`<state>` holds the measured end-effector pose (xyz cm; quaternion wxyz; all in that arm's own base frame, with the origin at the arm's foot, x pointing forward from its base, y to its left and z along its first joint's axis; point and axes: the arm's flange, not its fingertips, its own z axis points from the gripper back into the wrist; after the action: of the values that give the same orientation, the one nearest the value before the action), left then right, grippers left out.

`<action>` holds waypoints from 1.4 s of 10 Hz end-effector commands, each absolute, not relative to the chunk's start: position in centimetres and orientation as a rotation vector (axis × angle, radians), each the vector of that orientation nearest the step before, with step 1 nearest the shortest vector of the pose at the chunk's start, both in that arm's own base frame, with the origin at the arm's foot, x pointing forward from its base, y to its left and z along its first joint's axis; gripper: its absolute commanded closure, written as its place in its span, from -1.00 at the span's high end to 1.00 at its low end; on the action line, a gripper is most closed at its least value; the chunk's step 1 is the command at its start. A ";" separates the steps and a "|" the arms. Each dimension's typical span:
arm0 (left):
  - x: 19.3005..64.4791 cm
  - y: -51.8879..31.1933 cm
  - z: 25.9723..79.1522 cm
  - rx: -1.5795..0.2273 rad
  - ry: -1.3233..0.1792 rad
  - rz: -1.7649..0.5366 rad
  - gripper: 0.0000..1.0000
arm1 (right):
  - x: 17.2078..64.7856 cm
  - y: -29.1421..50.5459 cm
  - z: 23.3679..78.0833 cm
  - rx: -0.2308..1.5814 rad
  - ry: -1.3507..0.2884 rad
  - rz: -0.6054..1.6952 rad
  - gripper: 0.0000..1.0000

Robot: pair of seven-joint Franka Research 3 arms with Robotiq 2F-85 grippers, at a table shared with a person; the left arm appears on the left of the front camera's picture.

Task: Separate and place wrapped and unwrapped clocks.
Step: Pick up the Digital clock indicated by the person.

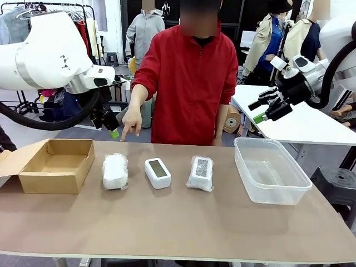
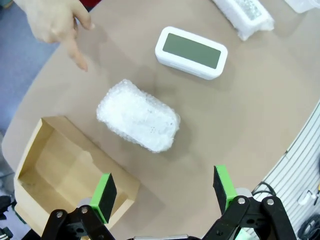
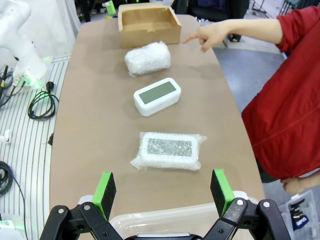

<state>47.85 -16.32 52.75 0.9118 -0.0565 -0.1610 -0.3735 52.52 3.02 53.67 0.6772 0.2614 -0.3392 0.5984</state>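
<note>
Plainly, both arms' jaws hang released over the brown table (image 1: 167, 228), a clothes rack (image 1: 88, 22) standing in the room behind.

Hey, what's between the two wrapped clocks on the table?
The bare clock, screen up, lies between the left wrapped clock and the right wrapped clock, apart from both; the front view shows it.

Robot lab: hanging clothes (image 1: 12, 25), floor cables (image 3: 40, 102), neighbouring white table (image 1: 303, 123).
</note>
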 end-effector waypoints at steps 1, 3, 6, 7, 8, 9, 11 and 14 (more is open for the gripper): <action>48.0 -17.6 52.3 -0.126 -0.238 -0.647 1.00 | 52.4 2.9 53.9 0.595 -0.764 1.347 1.00; 49.9 -19.3 50.7 -0.127 -0.184 -0.472 1.00 | 52.4 2.9 53.9 0.595 -0.764 1.347 1.00; 52.4 -20.9 47.0 -0.091 -0.151 -0.280 1.00 | 52.4 2.9 53.9 0.595 -0.764 1.347 1.00; 53.3 -20.6 45.6 -0.046 -0.172 -0.274 1.00 | 52.4 2.9 53.9 0.595 -0.764 1.347 1.00; 54.1 -20.6 44.0 -0.080 -0.131 -0.169 1.00 | 52.4 2.9 53.9 0.595 -0.764 1.347 1.00; 54.4 -20.9 42.6 -0.087 -0.111 -0.135 1.00 | 52.4 2.9 53.9 0.595 -0.764 1.347 1.00; 55.2 -20.4 40.4 -0.047 -0.121 0.009 1.00 | 52.4 2.9 53.9 0.595 -0.764 1.347 1.00; 55.7 -19.6 38.8 -0.031 -0.102 0.124 1.00 | 52.4 2.9 53.9 0.595 -0.764 1.347 1.00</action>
<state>55.39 -19.19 38.72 0.9972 -0.0295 -0.0462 0.0504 52.48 3.00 53.66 0.6773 0.2616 -0.3390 0.5982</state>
